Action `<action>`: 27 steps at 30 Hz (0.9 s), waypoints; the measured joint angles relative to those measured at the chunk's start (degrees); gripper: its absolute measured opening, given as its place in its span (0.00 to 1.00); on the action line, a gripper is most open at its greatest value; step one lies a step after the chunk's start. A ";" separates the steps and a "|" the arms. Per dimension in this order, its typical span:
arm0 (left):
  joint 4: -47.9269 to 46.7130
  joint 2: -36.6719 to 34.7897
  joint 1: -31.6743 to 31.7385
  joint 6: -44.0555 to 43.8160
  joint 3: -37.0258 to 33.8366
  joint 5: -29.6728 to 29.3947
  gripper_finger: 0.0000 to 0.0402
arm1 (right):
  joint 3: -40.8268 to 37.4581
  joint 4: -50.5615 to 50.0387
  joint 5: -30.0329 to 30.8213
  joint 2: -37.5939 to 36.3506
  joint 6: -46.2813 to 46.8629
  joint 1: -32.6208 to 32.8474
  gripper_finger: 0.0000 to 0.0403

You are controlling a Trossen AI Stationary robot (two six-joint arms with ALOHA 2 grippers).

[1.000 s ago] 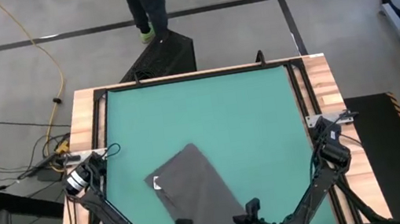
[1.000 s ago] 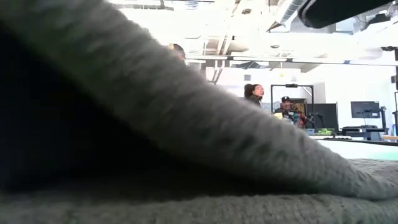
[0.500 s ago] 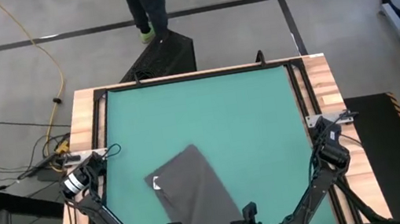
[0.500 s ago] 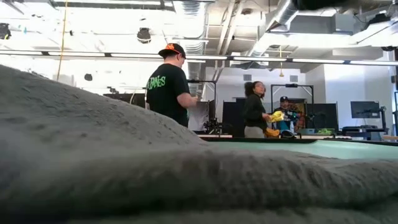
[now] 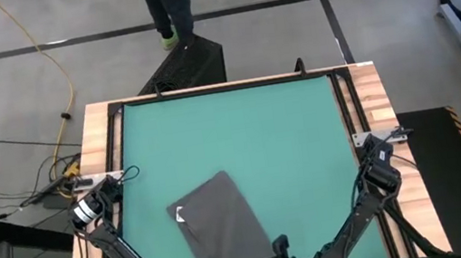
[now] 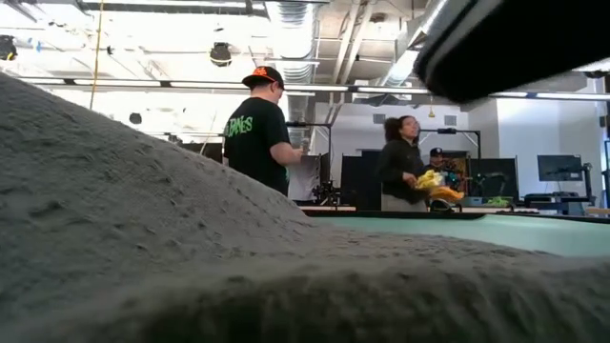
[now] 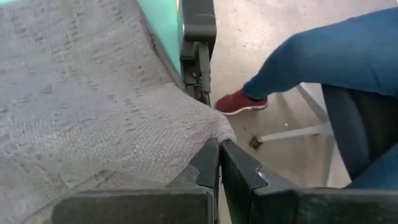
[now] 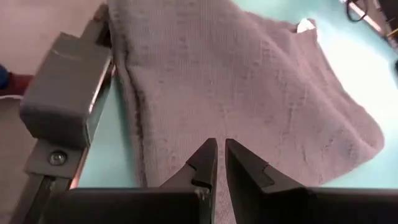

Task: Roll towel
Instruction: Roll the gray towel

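Grey concrete floor (image 5: pixel 272 40) crossed by dark lines; yellow cable (image 5: pixel 40 48) at ten o'clock; bright ceiling strip lights (image 6: pixel 143 81).

Left arm: reaches along the table's near edge, wrist low.
Left gripper (image 7: pixel 219 163): fingers pressed together, tips meeting on the towel (image 7: pixel 93 93) corner.
Right arm: folded in beside the left one.
Right gripper (image 8: pixel 220 158): fingers nearly together, a thin gap, tips over the towel.

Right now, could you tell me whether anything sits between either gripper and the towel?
Nothing visible does. The left gripper is shut on the towel at its near edge, and the right gripper is at the same edge, jaws nearly together over the cloth.
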 joint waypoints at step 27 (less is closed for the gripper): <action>-4.60 0.09 -1.75 -12.50 -0.35 8.51 0.03 | -7.62 10.18 -9.84 0.05 0.94 -2.64 0.14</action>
